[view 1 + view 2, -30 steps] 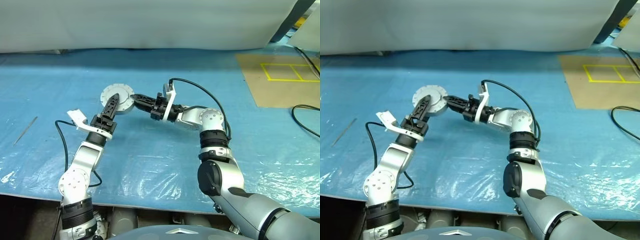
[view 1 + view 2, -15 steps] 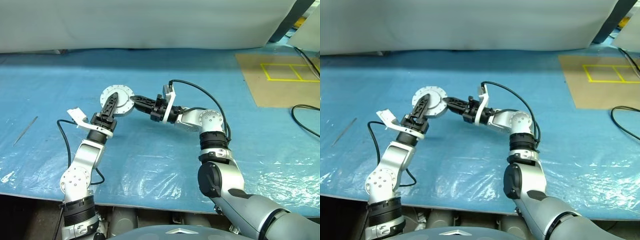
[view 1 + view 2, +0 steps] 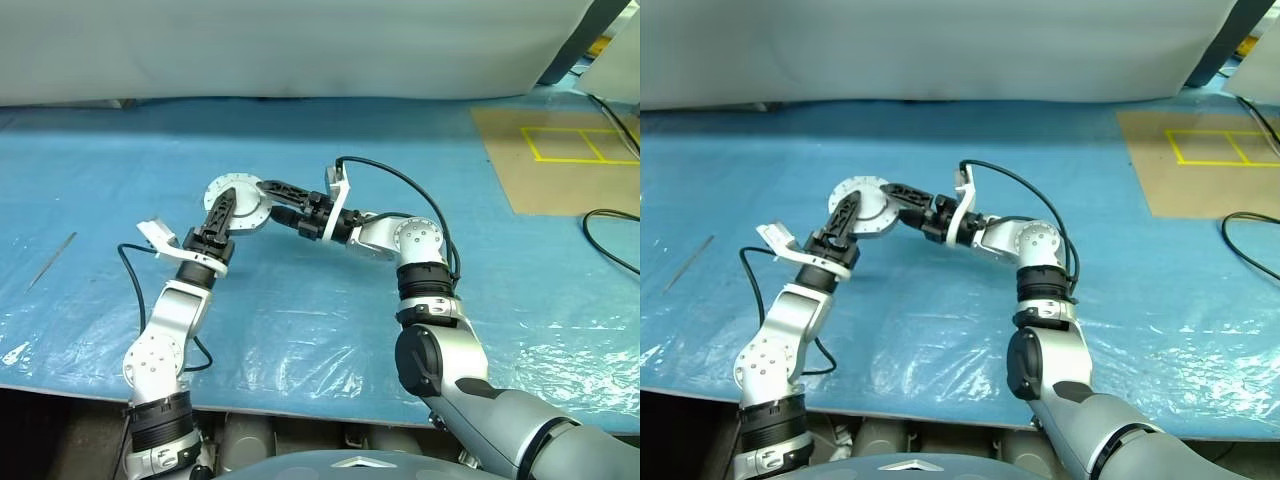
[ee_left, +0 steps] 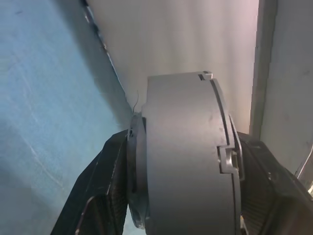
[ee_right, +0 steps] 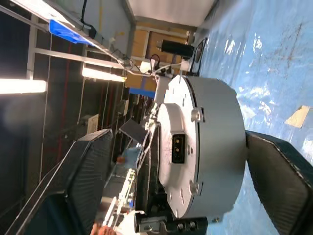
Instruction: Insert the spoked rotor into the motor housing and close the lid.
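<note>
Blue plastic sheet [image 3: 300, 330] beneath motor housing [image 3: 240, 202], cardboard [image 3: 560, 160] well apart

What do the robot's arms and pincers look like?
Both arms are shiny silver tubes joined by black ribbed rings and round joints. The left pincer and the right pincer each have two long black fingers. A white block sits at each wrist, and a thin black cable loops from it.

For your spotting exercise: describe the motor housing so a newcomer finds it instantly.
On the blue plastic sheet, follow both arms to where they meet. There the left gripper clasps the motor housing, a round, plain grey metal drum, the only disc-shaped part there.
</note>
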Robot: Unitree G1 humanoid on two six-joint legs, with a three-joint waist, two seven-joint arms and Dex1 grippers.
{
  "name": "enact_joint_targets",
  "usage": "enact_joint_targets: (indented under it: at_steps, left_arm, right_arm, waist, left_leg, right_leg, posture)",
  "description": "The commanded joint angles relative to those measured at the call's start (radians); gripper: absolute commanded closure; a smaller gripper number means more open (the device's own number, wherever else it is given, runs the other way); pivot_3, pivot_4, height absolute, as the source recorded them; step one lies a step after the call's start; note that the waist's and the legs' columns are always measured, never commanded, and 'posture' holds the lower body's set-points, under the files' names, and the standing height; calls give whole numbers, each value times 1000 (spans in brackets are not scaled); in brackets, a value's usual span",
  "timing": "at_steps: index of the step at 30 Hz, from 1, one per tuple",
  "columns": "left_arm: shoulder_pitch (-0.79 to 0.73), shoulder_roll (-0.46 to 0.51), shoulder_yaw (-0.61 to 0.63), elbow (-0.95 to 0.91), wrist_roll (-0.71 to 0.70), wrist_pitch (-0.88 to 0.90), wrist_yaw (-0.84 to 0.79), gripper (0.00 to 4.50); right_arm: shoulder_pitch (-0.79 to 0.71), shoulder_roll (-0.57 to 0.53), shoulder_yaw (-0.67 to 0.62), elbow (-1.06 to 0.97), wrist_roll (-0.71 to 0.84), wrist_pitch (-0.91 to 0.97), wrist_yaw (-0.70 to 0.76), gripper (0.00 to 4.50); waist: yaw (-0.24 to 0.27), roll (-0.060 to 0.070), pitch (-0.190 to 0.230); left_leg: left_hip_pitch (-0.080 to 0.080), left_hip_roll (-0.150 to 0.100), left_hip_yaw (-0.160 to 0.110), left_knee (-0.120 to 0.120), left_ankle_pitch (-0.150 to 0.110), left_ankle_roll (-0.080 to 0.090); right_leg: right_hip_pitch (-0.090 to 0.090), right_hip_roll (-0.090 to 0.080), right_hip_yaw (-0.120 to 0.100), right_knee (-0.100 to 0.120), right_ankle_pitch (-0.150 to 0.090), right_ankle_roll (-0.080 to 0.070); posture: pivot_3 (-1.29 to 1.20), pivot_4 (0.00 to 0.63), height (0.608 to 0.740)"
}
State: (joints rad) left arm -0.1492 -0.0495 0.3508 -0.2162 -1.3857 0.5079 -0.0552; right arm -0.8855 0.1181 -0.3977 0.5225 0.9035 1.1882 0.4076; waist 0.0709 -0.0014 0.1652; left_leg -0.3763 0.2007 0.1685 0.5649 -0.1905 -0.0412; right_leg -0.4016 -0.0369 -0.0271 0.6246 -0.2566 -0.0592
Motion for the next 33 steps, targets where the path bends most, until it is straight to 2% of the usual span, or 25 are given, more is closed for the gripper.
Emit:
enact_joint_targets:
  at_steps: [1,7,10,17,21,24,27,32,33]
  left_arm:
    - [-52,-18,60,-33,-68,-73,-2,1840]
    - [-115,-1,163,44,-66,-180,-12,1840]
    - [-188,39,243,162,-26,-277,-36,1840]
    - [-375,243,317,716,206,-453,-216,1840]
    - [-491,341,363,1046,273,-510,-318,1840]
    - [-550,387,375,1200,327,-531,-364,1840]
    - [-587,418,383,1306,372,-546,-363,1840]
    - [-578,420,402,1334,417,-558,-373,1840]
    - [-575,419,409,1333,422,-564,-371,1581]
  right_arm:
    - [-16,26,-1,-4,-2,-68,-16,314]
    - [-21,14,2,37,-23,-144,-40,314]
    - [-24,13,10,43,-36,-165,-38,314]
    - [-33,9,15,48,-41,-192,-40,314]
    - [-34,5,11,30,-29,-183,-44,314]
    - [-28,4,7,17,-24,-180,-47,314]
    - [-21,7,5,13,-22,-185,-53,314]
    - [-7,19,12,-13,-17,-184,-60,314]
    - [-7,19,13,-12,-19,-186,-60,295]
  waist:
    - [-1,-1,0]
    - [-3,-1,1]
    - [-1,-3,2]
    - [1,-7,2]
    - [13,-9,2]
    - [24,-10,2]
    - [25,-10,2]
    - [25,-10,2]
    - [25,-10,2]
  left_leg:
    - [0,0,0,0,0,0]
    - [0,-1,0,1,0,0]
    - [0,-3,-1,1,0,0]
    - [0,-4,-9,3,0,0]
    - [-2,-4,-11,4,0,0]
    - [-2,-2,-12,5,0,0]
    - [-2,-1,-13,6,0,0]
    - [-1,-1,-13,7,0,0]
    - [-1,-1,-13,7,0,0]
  right_leg:
    - [0,0,0,0,0,0]
    - [0,1,0,0,1,-1]
    - [0,1,0,0,1,0]
    - [1,0,0,0,2,2]
    - [1,0,-2,1,2,2]
    - [1,-1,-3,2,2,1]
    - [1,-1,-3,3,3,1]
    - [1,-2,-3,6,2,1]
    - [1,-2,-3,7,2,0]
  posture:
    - [0,150,740]
    - [0,150,740]
    - [0,150,740]
    - [0,150,740]
    - [0,150,740]
    - [0,150,740]
    - [0,150,740]
    - [0,150,740]
    - [0,150,740]
